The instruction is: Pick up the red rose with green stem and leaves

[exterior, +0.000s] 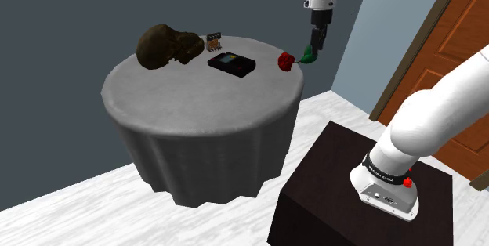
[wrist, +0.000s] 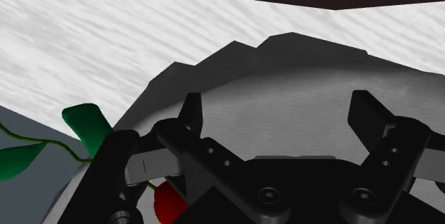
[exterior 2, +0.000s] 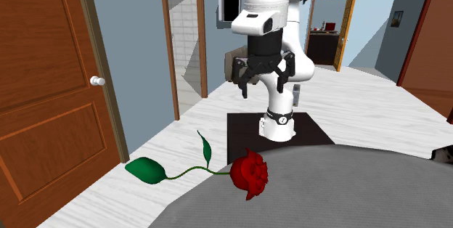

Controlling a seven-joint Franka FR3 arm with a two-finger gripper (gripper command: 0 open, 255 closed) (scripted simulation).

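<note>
The red rose (exterior: 287, 61) lies at the rim of the round grey table (exterior: 196, 95), its green stem and leaves (exterior: 306, 53) sticking out past the edge. From across the table the bloom (exterior 2: 249, 173) rests on the cloth with the leaf (exterior 2: 145, 169) hanging over the floor. My black gripper (exterior: 317, 42) hovers a little above the stem end, open and holding nothing (exterior 2: 266, 80). In the wrist view the gripper (wrist: 279, 115) has its fingers wide apart; the bloom (wrist: 167, 201) and a leaf (wrist: 85, 123) lie outside one finger, not between them.
A brown lumpy figure (exterior: 168, 45), a small object (exterior: 213, 43) and a flat black device (exterior: 232, 63) sit further in on the table. The dark stand (exterior: 360, 197) is below the arm. Wooden doors (exterior: 450, 64) (exterior 2: 43, 103) line the walls.
</note>
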